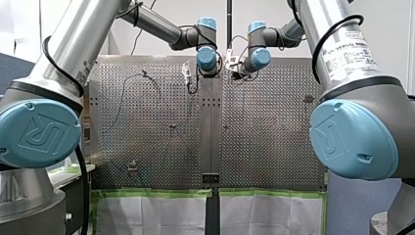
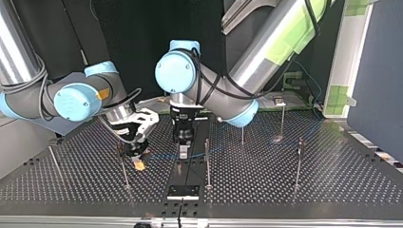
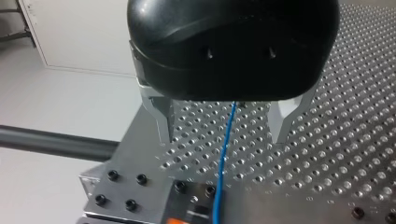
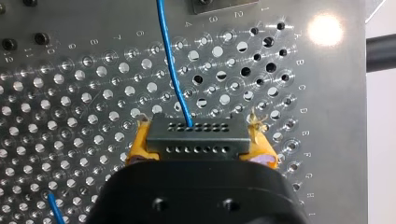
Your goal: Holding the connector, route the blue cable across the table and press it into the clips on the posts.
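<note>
My right gripper [image 4: 200,129] has its yellow pads [image 4: 140,142] shut on a dark grey connector [image 4: 196,144] with rows of small holes. The blue cable [image 4: 173,70] leaves the connector's top and runs ahead over the perforated table [image 4: 70,116]. My left gripper [image 3: 224,133] hangs open just above the table, and the blue cable [image 3: 225,144] passes between its metal fingers [image 3: 163,119] without touching them. In the top view my right gripper [image 2: 138,159] is at the left of centre and my left gripper [image 2: 183,145] stands beside it over the middle strip.
Thin upright posts [image 2: 207,161] [image 2: 298,161] [image 2: 123,166] [image 2: 282,118] stand across the table. A black plate [image 2: 183,191] lies at the near edge in the top view. A dark bar [image 3: 51,142] runs off the table edge beside my left gripper.
</note>
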Controlling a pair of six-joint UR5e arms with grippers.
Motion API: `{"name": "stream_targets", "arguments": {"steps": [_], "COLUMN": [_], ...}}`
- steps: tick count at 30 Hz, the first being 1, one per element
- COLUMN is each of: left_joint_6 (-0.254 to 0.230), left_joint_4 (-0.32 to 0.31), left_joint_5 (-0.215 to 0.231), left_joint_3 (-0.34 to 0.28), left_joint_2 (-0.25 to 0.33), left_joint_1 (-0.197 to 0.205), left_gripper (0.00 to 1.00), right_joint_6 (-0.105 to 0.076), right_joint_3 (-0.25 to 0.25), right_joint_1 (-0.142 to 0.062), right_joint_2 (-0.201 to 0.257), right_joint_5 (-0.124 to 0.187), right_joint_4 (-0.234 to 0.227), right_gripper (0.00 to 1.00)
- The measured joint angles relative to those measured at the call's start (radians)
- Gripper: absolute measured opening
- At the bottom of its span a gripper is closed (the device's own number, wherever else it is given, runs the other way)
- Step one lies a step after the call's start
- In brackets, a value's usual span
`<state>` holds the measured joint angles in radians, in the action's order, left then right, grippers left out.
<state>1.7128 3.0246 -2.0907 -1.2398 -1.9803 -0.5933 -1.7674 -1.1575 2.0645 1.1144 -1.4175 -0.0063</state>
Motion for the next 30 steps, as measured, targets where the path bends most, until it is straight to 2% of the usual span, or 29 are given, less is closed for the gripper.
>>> {"name": "stream_targets", "arguments": {"steps": [4, 12, 18, 24, 30], "left_joint_6": [0.000, 0.001, 0.002, 0.007, 0.008], "left_joint_4": [-0.013, -0.040, -0.032, -0.030, -0.030], "left_joint_5": [-0.008, 0.002, 0.029, 0.027, 0.023], "left_joint_3": [0.032, 0.070, 0.088, 0.127, 0.155], "left_joint_2": [-0.030, -0.044, -0.081, -0.121, -0.132], "left_joint_1": [0.008, 0.026, 0.030, 0.038, 0.047], "left_gripper": [1.00, 1.00, 1.00, 1.00, 1.00], "right_joint_6": [0.001, 0.001, 0.001, 0.000, 0.000], "right_joint_3": [0.000, 0.000, 0.000, 0.000, 0.000], "right_joint_1": [0.000, 0.000, 0.000, 0.000, 0.000], "right_joint_2": [0.000, 0.000, 0.000, 0.000, 0.000], "right_joint_5": [0.000, 0.000, 0.000, 0.000, 0.000], "right_joint_4": [0.001, 0.001, 0.002, 0.002, 0.002], "right_gripper": [0.00, 0.00, 0.00, 0.00, 0.00]}}
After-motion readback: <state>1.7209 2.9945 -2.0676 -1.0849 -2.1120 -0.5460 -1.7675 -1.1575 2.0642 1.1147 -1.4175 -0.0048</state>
